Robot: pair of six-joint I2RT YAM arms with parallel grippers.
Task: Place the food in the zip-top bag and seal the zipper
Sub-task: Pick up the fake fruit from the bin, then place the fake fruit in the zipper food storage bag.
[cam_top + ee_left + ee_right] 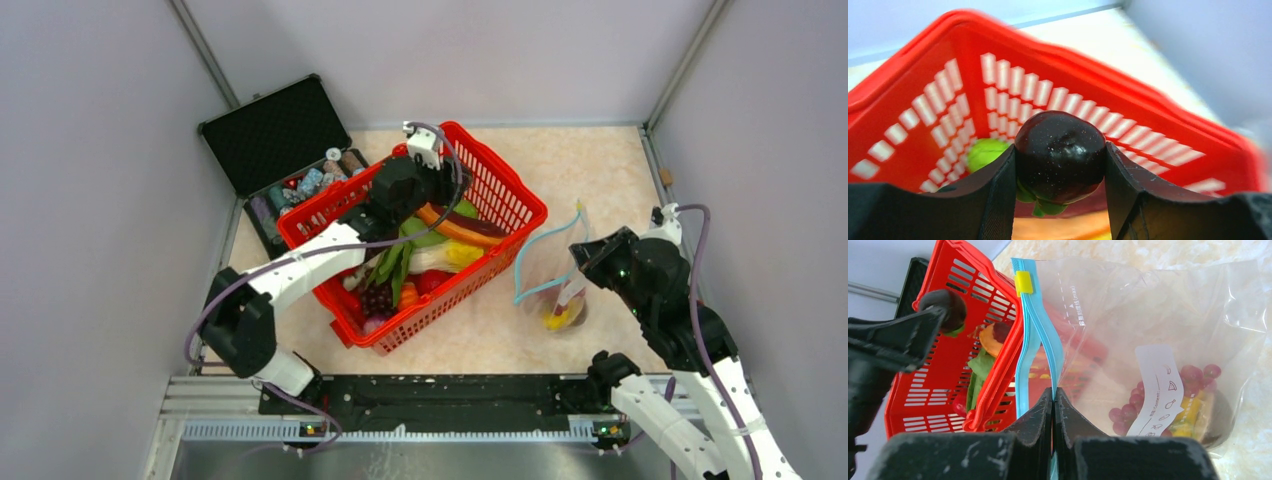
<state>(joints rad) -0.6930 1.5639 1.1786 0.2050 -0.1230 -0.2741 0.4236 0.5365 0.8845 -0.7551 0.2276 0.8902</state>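
My left gripper (1060, 160) is shut on a dark purple round toy fruit (1060, 150) with green leaves underneath. It holds the fruit above the red basket (510, 195), where more food lies: an orange carrot (460, 228), green leaves (395, 262) and purple grapes (375, 298). My right gripper (1053, 392) is shut on one side of the light-blue zipper (1040, 335) of the clear zip-top bag (1148, 315) and holds the mouth up and open. The bag (560, 300) holds red grapes (1198, 375) and a yellow piece (1188, 415). The left gripper (435, 195) and right gripper (585, 262) are apart.
An open black case (275, 135) with small bottles stands behind the basket at the back left. Grey walls close in the table on three sides. A yellow slider (1023, 283) sits at the far end of the zipper.
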